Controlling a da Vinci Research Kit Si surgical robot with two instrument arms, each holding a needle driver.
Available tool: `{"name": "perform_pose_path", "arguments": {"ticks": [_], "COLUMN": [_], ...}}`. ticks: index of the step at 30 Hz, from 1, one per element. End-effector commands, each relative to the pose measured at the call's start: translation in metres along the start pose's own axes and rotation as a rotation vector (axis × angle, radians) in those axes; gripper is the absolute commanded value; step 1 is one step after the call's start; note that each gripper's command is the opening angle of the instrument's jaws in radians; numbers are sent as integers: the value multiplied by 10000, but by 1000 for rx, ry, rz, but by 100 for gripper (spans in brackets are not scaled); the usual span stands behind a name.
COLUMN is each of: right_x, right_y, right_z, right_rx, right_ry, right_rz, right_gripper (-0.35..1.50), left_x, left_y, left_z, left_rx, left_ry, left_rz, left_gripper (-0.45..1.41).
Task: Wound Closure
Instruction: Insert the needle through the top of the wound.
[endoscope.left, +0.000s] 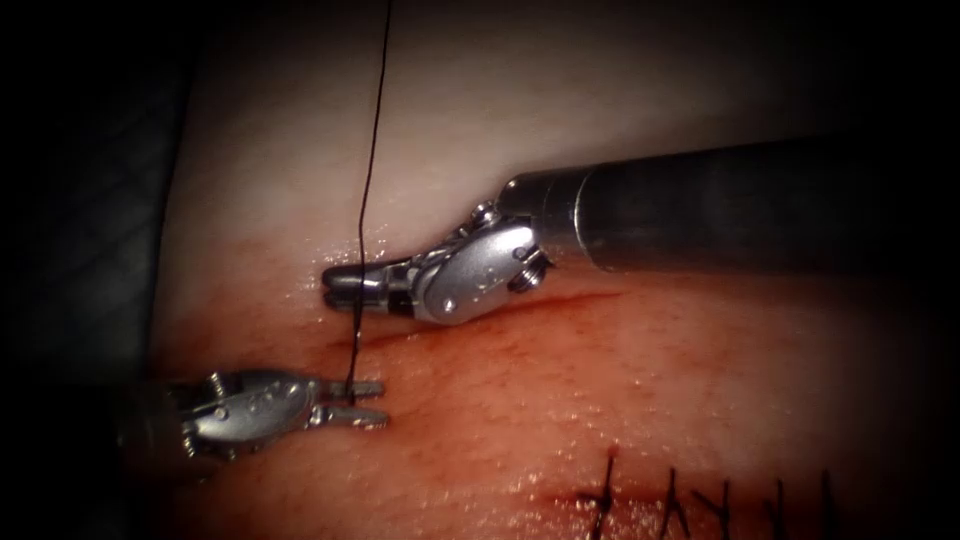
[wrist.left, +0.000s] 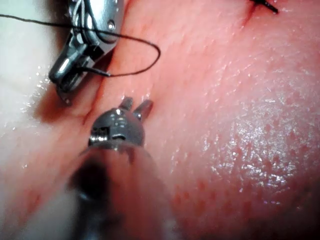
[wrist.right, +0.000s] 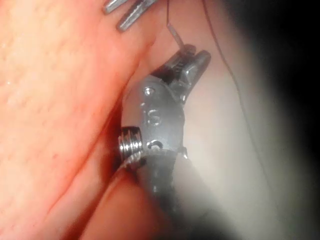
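My right tool (endoscope.left: 330, 285) reaches in from the right, and its jaws lie over the left end of the red cut (endoscope.left: 560, 300) in the tissue (endoscope.left: 620, 400). They are shut on the needle (wrist.left: 98, 71) near its tail. A short stub of the needle (wrist.right: 175, 33) sticks out past the right tool (wrist.right: 197, 52) (wrist.left: 59, 85). The rest of the curve is hidden, so I cannot tell whether it is in the tissue. The black thread (endoscope.left: 368, 170) leaves the stub in a loop (wrist.left: 152, 57) and rises out of the endoscope view. My left tool (endoscope.left: 384, 402) (wrist.left: 137, 104) waits just below, open and holding nothing.
A row of dark finished stitches (endoscope.left: 700, 500) crosses a second cut at the lower right of the endoscope view. Red fluid wets the tissue around both tools. The right shaft (endoscope.left: 720, 205) spans the upper right above the tissue.
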Motion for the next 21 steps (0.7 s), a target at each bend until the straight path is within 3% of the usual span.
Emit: {"name": "perform_pose_path", "arguments": {"ticks": [1, 21], "right_x": [-7, -21], "right_y": [-3, -20], "right_z": [5, 1], "right_rx": [0, 40], "right_ry": [-2, -36], "right_rz": [-6, 44], "right_gripper": [-35, -35], "left_x": [-2, -2], "left_y": [-1, -7], "left_z": [9, 11], "left_rx": [0, 2], "left_ry": [0, 0], "left_rz": [1, 0], "left_gripper": [-10, -8]}}
